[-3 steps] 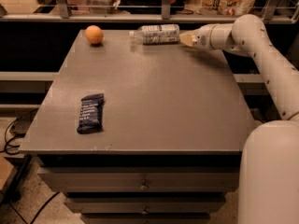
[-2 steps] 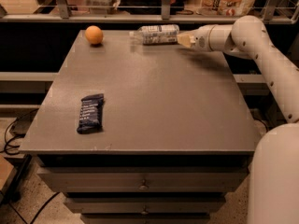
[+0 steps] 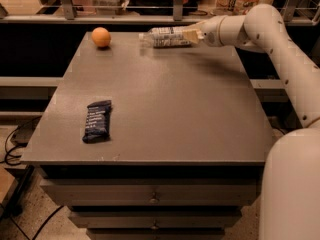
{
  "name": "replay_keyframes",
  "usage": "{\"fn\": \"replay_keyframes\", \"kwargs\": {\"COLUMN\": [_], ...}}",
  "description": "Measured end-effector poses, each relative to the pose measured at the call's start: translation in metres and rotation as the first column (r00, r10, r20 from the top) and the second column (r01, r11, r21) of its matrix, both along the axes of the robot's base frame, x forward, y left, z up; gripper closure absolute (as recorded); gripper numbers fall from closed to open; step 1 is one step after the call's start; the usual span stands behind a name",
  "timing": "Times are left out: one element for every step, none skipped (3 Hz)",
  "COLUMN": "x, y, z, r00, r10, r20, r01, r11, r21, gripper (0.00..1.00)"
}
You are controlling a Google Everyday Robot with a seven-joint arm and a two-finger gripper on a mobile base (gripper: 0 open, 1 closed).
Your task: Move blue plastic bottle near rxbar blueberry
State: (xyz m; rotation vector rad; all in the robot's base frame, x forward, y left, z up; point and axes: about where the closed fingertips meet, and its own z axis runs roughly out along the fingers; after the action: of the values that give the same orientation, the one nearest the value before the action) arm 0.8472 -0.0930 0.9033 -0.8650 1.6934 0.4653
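Note:
The blue plastic bottle (image 3: pixel 164 36) lies on its side near the far edge of the grey table (image 3: pixel 165 109), its cap pointing left. My gripper (image 3: pixel 191 34) reaches in from the right and is at the bottle's right end, touching or overlapping it. The rxbar blueberry (image 3: pixel 97 120), in a dark navy wrapper, lies flat near the table's front left, far from the bottle and the gripper.
An orange (image 3: pixel 101 37) sits at the table's far left corner, left of the bottle. My white arm (image 3: pixel 280 49) runs along the table's right side. Railings and shelves stand behind the far edge. Drawers are below the table front.
My gripper has moved slightly left, opening at the right end of the bottle. The bottle, the bar and the orange have not visibly moved.

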Motion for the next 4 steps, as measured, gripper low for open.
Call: {"fn": "replay_keyframes", "kwargs": {"x": [0.006, 0.011, 0.014, 0.017], "y": [0.008, 0.014, 0.013, 0.01], "z": [0.007, 0.014, 0.018, 0.02], "r00": [0.999, 0.9966, 0.9952, 0.9953], "r10": [0.04, 0.074, 0.087, 0.084], "r20": [0.019, 0.035, 0.045, 0.048], "r01": [-0.039, -0.067, -0.073, -0.065], "r11": [0.997, 0.985, 0.966, 0.945], "r21": [-0.061, -0.159, -0.249, -0.322], "gripper": [0.35, 0.12, 0.0, 0.0]}}
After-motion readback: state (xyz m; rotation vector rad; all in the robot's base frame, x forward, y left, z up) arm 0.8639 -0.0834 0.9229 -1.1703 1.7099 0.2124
